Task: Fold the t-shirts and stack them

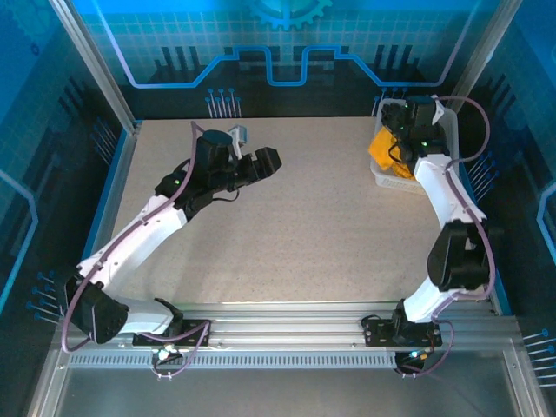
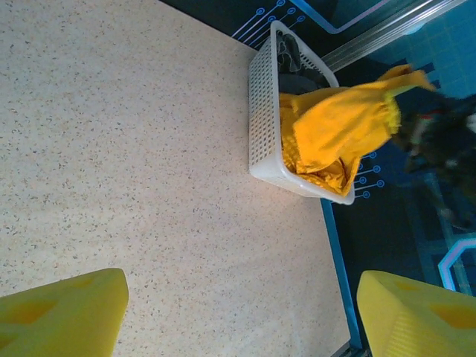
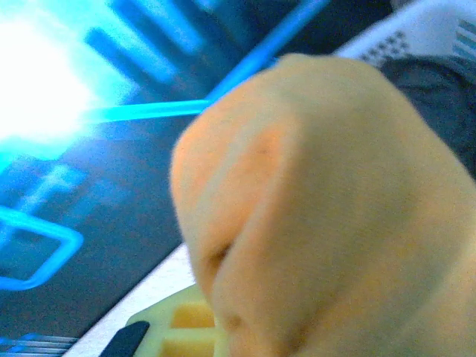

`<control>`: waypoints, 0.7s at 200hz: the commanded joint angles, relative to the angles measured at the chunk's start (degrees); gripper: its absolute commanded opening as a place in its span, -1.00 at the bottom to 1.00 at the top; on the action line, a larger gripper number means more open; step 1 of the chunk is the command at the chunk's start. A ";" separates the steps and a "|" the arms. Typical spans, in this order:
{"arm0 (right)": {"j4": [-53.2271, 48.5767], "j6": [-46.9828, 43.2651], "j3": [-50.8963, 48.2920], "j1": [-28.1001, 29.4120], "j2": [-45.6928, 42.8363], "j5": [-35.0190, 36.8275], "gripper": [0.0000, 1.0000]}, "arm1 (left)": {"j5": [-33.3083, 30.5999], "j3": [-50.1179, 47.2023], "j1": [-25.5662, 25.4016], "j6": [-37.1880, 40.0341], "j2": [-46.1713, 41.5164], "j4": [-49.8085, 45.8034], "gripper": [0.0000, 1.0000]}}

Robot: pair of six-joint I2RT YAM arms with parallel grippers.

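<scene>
In the top external view, the left gripper (image 1: 265, 162) hangs over the speckled beige table (image 1: 304, 234), upper left of centre, with nothing in it. At the upper right, the right gripper (image 1: 405, 124) is over the white plastic lattice basket (image 1: 395, 184), where the mustard-orange cloth t-shirt (image 1: 385, 153) bulges over the basket's left side.

In the left wrist view, the left gripper (image 2: 238, 312) has its yellow fingers (image 2: 59, 312) spread wide at the bottom corners, with bare table (image 2: 111, 149) between them. In the upper right, the mustard-orange t-shirt (image 2: 335, 130) rises out of the basket (image 2: 264, 111), one end drawn towards the blurred dark right gripper (image 2: 439, 141). The dark charcoal grey t-shirt (image 2: 297, 63) lies in the basket's far end.

In the right wrist view, blurred mustard-orange cloth (image 3: 320, 208) bunches right against the lens, pinched in the closed right gripper, one pale finger (image 3: 175, 331) showing bottom left. The basket rim (image 3: 431, 30) and the grey t-shirt (image 3: 439, 89) sit upper right.
</scene>
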 commanded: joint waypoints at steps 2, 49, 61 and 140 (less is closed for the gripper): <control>3.79 -1.90 2.25 4.42 -4.96 3.41 -1.00 | -1.83 1.30 -0.27 -0.64 -0.01 -2.02 0.63; 3.72 -9.94 18.04 11.81 -6.04 2.26 -1.00 | -6.95 1.03 -0.17 -0.37 -1.12 -5.95 0.63; 3.37 -12.46 22.29 14.42 -5.47 2.60 -1.00 | -9.11 1.60 -0.14 -0.39 -1.25 -7.72 0.62; -6.21 -17.11 38.63 35.84 5.13 5.27 -0.97 | -26.09 2.73 0.17 -0.12 -8.40 -18.05 0.65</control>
